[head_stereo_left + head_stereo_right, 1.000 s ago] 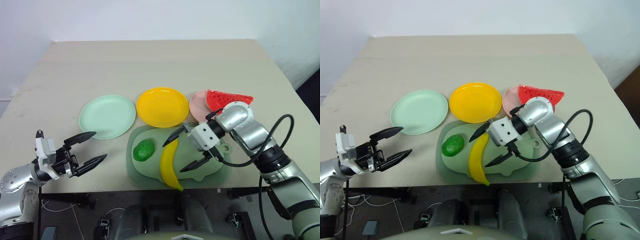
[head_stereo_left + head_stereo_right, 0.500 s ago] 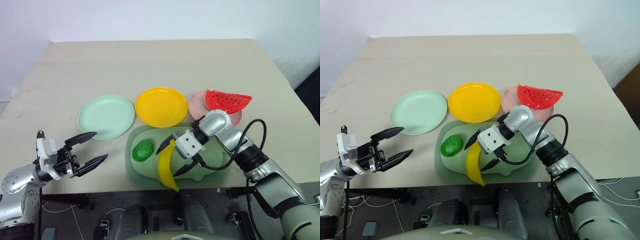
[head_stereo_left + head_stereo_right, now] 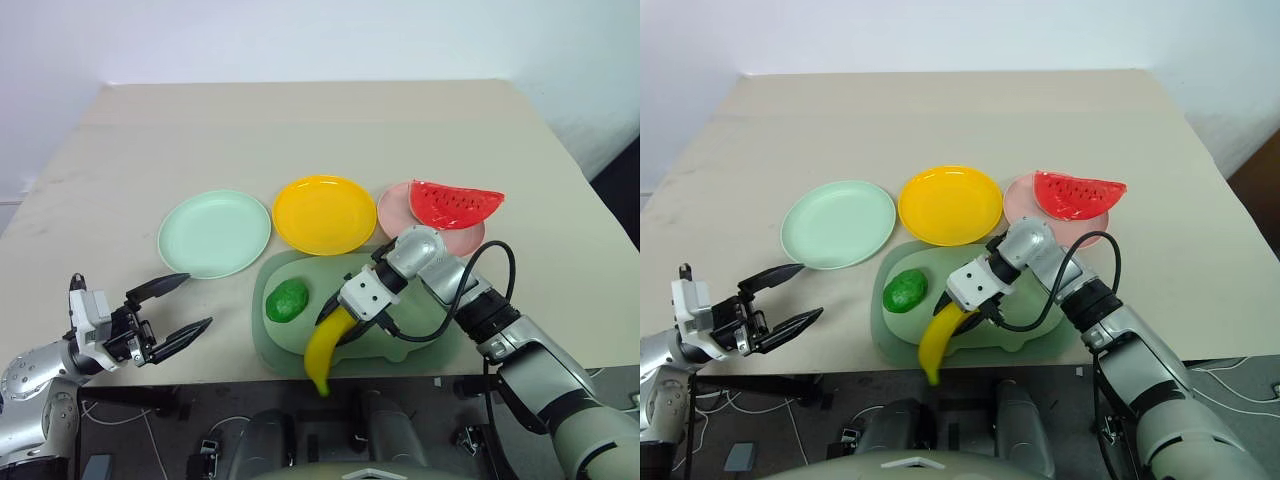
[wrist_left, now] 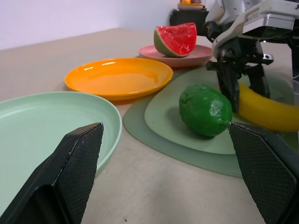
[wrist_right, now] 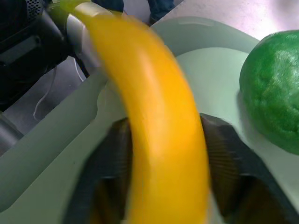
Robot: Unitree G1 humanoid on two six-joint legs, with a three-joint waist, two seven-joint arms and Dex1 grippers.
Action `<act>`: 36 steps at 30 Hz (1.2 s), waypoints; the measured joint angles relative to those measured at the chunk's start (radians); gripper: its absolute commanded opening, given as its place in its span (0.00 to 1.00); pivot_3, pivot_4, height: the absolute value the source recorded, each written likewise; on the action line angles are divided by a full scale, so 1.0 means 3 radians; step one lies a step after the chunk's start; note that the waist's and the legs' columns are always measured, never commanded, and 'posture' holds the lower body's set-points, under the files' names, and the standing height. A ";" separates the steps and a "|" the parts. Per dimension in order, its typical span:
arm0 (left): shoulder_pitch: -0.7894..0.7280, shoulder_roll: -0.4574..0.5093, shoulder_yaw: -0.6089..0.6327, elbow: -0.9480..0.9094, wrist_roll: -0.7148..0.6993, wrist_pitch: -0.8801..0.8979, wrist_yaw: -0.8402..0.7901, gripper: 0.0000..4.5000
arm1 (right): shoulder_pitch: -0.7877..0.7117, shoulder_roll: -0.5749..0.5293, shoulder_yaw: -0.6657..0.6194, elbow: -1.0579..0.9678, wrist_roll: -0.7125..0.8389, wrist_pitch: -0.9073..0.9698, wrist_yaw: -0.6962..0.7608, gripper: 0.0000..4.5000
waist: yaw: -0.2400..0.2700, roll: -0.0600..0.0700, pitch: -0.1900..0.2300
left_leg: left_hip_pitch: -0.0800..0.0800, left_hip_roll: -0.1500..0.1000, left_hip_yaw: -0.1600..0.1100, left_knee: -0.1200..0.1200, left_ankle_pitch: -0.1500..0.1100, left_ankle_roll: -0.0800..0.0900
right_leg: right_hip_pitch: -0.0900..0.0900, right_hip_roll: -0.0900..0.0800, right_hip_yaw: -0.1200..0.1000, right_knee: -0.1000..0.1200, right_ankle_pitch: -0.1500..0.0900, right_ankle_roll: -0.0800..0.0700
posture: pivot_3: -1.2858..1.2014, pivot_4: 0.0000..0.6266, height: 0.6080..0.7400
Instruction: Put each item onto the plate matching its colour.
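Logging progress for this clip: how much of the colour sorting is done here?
Done: the watermelon wedge rests on the pink plate. In hand: the right pincer is shut on the banana, over the pig-shaped mat. Left: banana to the yellow plate, green lump to the mint plate. The left pincer is open.

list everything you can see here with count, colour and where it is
table: 1, beige, under everything
plates: 3 in a row, mint green, yellow, pink
watermelon wedge: 1, red, on the pink plate
mat: 1, dull green, near table edge
green lump: 1, dark green, on the mat
banana: 1, yellow, its tip past the table edge
left hand: open, holding nothing, near the mint plate
right hand: shut on the banana
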 measured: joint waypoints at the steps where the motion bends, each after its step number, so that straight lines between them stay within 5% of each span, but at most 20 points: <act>1: -0.0001 0.0000 0.0000 0.0011 0.0000 -0.0006 0.0000 1.00 | 0.0000 -0.0005 0.0000 -0.0001 0.0001 0.0004 0.0000 0.36 | 0.0001 0.0000 0.0000 | 0.0001 0.0000 0.0000 0.0000 0.0000 0.0000 | 0.0001 0.0000 0.0000 0.0000 0.0000 0.0000 | 0.52 0.24 0.97; 12: -0.0030 -0.0008 -0.0013 0.0067 0.0000 -0.0013 0.0003 1.00 | 0.0042 -0.0392 0.0006 -0.0507 0.0685 0.0588 0.0002 0.36 | -0.0005 0.0000 0.0000 | 0.0004 0.0003 0.0000 -0.0002 -0.0001 0.0002 | 0.0003 0.0000 0.0000 -0.0002 0.0000 0.0000 | 0.52 0.24 0.97; 19: -0.0059 -0.0008 -0.0019 0.0060 0.0000 -0.0003 0.0018 1.00 | -0.0470 -0.0070 -0.0515 -0.0574 0.1219 0.1511 -0.0263 0.36 | -0.0003 0.0001 0.0000 | 0.0004 0.0004 0.0000 -0.0002 -0.0007 0.0013 | 0.0003 -0.0002 -0.0001 0.0000 0.0000 -0.0001 | 0.52 0.24 0.97; 30: -0.0015 -0.0013 -0.0017 0.0003 -0.0001 0.0009 0.0046 1.00 | -0.1195 0.0540 -0.0626 0.1403 0.0240 0.1466 -0.1807 0.36 | -0.0023 0.0001 0.0000 | -0.0024 0.0000 0.0001 -0.0003 0.0002 -0.0003 | -0.0021 -0.0003 -0.0001 0.0000 0.0001 0.0000 | 0.52 0.24 0.97; 36: 0.0004 -0.0014 -0.0014 -0.0011 -0.0002 0.0008 0.0068 1.00 | -0.1342 0.0673 -0.0632 0.2108 -0.0138 0.1219 -0.2239 0.36 | -0.0042 0.0002 0.0001 | -0.0023 0.0000 0.0001 -0.0003 0.0002 -0.0003 | -0.0020 -0.0003 -0.0001 -0.0001 0.0001 0.0000 | 0.52 0.24 0.97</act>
